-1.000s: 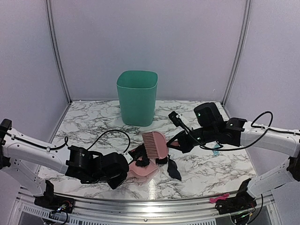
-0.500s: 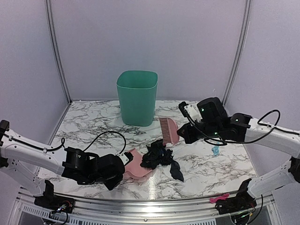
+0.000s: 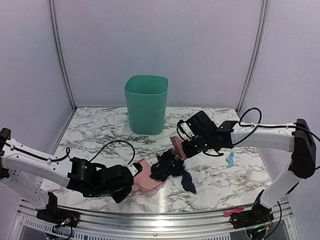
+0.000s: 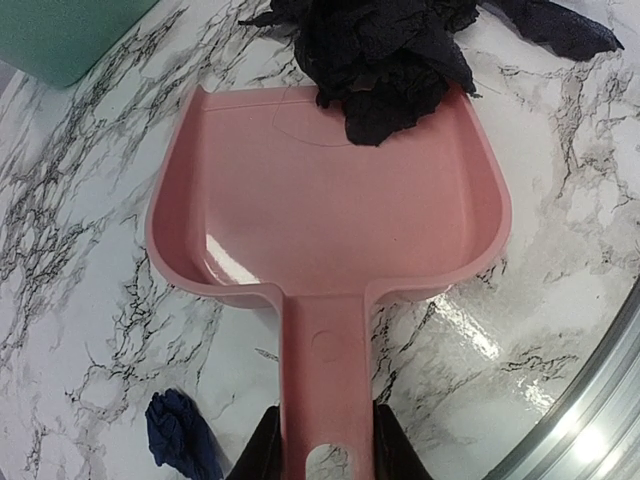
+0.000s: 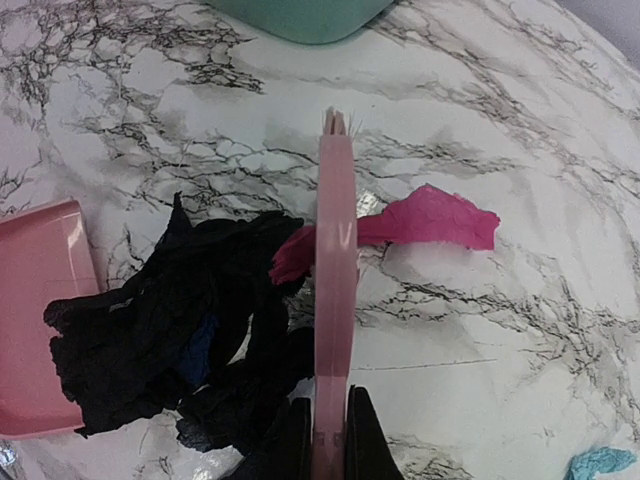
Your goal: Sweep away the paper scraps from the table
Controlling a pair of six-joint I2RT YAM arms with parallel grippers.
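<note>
A pile of black and navy paper scraps lies on the marble table, spilling over the mouth of the pink dustpan. My left gripper is shut on the dustpan's handle; the pan lies flat with scraps at its lip. One navy scrap lies beside the handle. My right gripper is shut on the pink brush, which stands on edge against the pile's right side. A magenta scrap lies under the brush. A light-blue piece lies apart to the right.
A green bin stands at the back centre, just beyond the pile. The silver rail runs along the front edge, with a small pink object on it at the right. Pale walls enclose the table.
The brush was over the dustpan, then lifted away to the back right, and now stands lower against the pile's right side. The left gripper drew the dustpan slightly back.
</note>
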